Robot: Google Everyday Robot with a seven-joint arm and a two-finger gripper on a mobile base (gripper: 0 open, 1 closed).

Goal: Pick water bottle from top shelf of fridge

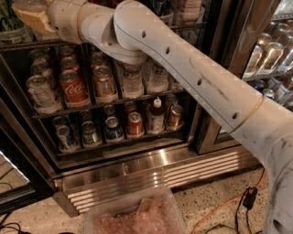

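My gripper [31,18] is at the far top left, inside the fridge [160,170] at the height of the top shelf [20,44], a dark wire rack. The white arm runs down to the lower right and covers much of that shelf. A pale clear shape [28,4] right above the gripper, cut by the frame's top edge, looks like the lower part of the water bottle. Whether the gripper holds it cannot be made out. More clear bottle bottoms [187,9] stand on the same shelf further right.
The rack below carries soda cans, a Coca-Cola can [73,87] and slim clear bottles [132,80]. A lower rack holds more cans [135,123]. A dark door frame [229,68] stands right. A clear plastic bin [135,217] and an orange cable [224,208] lie on the floor.
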